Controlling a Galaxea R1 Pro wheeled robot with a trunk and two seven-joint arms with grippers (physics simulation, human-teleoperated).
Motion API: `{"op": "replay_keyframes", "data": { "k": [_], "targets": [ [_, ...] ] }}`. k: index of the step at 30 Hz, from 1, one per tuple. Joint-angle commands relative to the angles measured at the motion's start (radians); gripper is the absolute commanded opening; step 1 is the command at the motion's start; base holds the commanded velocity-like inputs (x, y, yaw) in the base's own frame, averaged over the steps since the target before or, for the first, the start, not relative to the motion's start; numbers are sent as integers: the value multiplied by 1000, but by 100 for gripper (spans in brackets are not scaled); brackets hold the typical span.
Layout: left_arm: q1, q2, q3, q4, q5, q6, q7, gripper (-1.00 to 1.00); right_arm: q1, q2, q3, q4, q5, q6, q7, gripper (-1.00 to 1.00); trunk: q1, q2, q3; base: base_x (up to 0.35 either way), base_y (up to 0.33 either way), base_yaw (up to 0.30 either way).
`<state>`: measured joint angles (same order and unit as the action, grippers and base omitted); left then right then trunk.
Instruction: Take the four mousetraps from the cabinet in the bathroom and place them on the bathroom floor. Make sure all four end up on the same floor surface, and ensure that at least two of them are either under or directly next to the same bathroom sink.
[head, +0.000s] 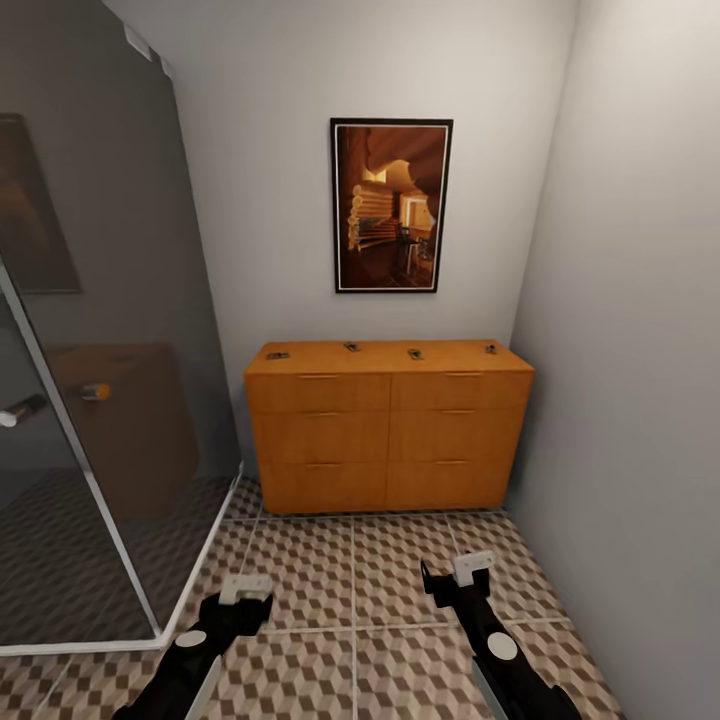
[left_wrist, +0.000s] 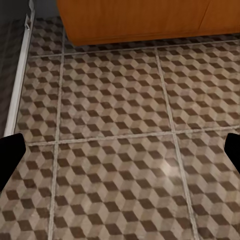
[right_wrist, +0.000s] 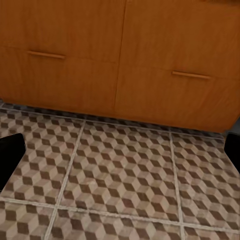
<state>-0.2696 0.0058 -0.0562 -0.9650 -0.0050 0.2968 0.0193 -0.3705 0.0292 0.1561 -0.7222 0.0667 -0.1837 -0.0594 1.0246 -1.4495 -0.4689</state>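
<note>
While no writing is legible, 4 mousetraps (head: 278, 355) top cabinet (head: 388, 430) — unmarked.

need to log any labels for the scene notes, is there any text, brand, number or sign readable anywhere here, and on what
No readable text, brand, number or sign in any view.
Framed picture on the wall: an orange-brown interior image, no lettering.
Cabinet: plain wood drawer fronts and handles, no label.
Four mousetraps on the cabinet top: too small to tell if they bear any print.
Bathroom floor: cube pattern only.
</note>
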Motion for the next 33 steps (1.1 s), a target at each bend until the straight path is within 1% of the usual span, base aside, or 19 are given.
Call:
{"op": "replay_keyframes", "data": {
  "k": [1,17,25,33],
  "targets": [
    [0,1,-2,-1,-1,5,2,100,-1,0,2,1,7,-2,-6,100,0,-1,-1,272,0,0],
    [0,0,-2,24,-1,4,2,100,-1,0,2,1,7,-2,-5,100,0,-1,-1,270,0,0],
    [0,0,-18,25,-1,4,2,100,-1,0,2,2,6,-2,-5,100,0,-1,-1,63,0,0],
    [0,0,-21,25,-1,4,2,100,-1,0,2,4,5,-1,-4,100,0,-1,-1,6,0,0]
  ]
}}
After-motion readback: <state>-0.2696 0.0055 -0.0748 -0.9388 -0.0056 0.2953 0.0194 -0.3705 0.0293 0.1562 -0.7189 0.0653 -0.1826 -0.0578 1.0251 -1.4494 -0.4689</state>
